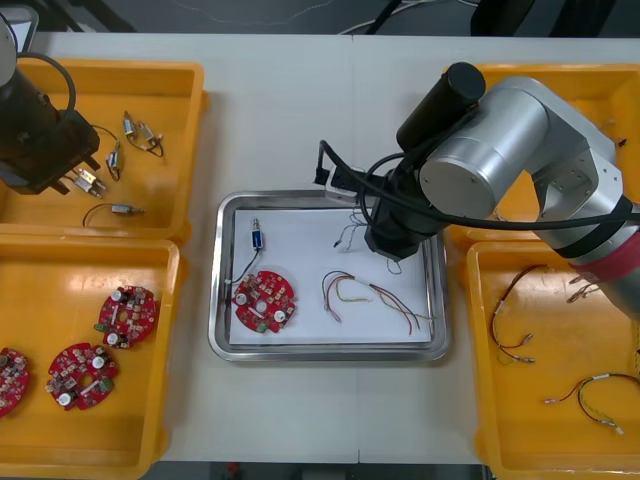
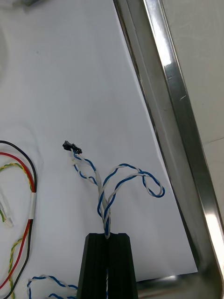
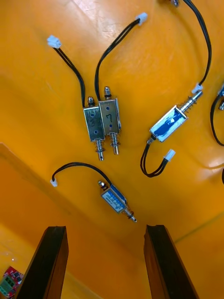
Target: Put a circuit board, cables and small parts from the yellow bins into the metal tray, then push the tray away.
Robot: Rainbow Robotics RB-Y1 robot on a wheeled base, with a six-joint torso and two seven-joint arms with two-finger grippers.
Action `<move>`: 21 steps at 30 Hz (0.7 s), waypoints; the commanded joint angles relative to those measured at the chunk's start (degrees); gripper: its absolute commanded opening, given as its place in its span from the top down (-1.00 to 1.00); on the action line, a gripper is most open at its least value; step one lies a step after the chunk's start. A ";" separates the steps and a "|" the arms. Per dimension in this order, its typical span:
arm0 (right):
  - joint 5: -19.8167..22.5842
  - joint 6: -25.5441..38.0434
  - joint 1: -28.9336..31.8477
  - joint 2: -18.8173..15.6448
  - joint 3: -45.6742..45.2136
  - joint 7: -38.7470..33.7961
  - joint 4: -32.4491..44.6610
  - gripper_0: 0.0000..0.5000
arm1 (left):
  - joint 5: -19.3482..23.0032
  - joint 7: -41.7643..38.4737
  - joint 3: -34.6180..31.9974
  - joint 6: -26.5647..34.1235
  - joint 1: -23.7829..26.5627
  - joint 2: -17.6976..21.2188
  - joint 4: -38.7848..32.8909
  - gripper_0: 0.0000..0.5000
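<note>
The metal tray (image 1: 222, 330), white inside, holds a round red circuit board (image 1: 264, 300), a small metal part (image 1: 257, 240) and a red and yellow cable (image 1: 368, 292). My right gripper (image 1: 388, 250) hangs low over the tray's far right corner. In the right wrist view its fingers (image 2: 107, 236) are shut on a twisted blue and white cable (image 2: 108, 187), whose loops lie on the white liner beside the tray wall (image 2: 172, 117). My left gripper (image 3: 106, 229) stands open above small metal parts (image 3: 103, 122) in the far left yellow bin (image 1: 180, 85).
The near left bin (image 1: 150, 420) holds three red circuit boards (image 1: 127, 314). The near right bin (image 1: 482, 330) holds black and red and yellow cables (image 1: 520, 340). The far right bin (image 1: 610, 85) lies partly under my right arm.
</note>
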State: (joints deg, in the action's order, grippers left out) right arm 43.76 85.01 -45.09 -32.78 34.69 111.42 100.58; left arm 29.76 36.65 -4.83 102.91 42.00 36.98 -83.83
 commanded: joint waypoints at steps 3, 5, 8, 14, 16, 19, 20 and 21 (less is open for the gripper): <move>-2.45 -3.71 -2.72 1.22 4.60 1.78 -1.35 1.00 | -3.39 -7.39 3.25 -3.06 0.19 2.05 -0.28 -0.92; -2.45 -4.41 -2.72 1.49 4.95 1.78 -2.32 1.00 | -4.71 -9.85 3.95 -4.03 0.19 1.35 -0.37 -0.93; -2.80 -5.29 -2.72 1.93 5.39 2.31 -3.81 1.00 | -7.34 -13.10 4.13 -5.52 -0.34 -0.41 -0.37 -0.94; -3.68 -5.91 -2.72 2.28 5.83 3.01 -4.34 1.00 | -8.40 -14.77 3.95 -5.70 -1.75 -1.47 -0.37 -0.95; -3.59 -5.82 -2.72 2.28 5.83 3.19 -4.34 0.74 | -9.45 -14.86 3.87 -5.70 -2.19 -1.99 -0.37 -0.95; -3.85 -5.82 -2.81 2.10 5.83 3.28 -4.34 -0.18 | -11.12 -14.95 3.60 -5.88 -2.89 -3.31 -0.37 -0.94; -3.85 -5.82 -2.89 2.10 5.83 3.36 -4.34 -0.45 | -11.65 -15.03 3.25 -6.14 -3.24 -3.75 -0.37 -0.94; -3.85 -5.82 -2.98 2.10 5.83 3.36 -4.34 -0.54 | -11.83 -15.03 2.99 -6.14 -3.42 -4.02 -0.37 -0.94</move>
State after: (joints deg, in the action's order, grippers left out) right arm 40.44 79.72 -45.44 -31.53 39.65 113.00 95.88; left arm 19.43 18.63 -0.60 97.51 40.04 34.89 -83.80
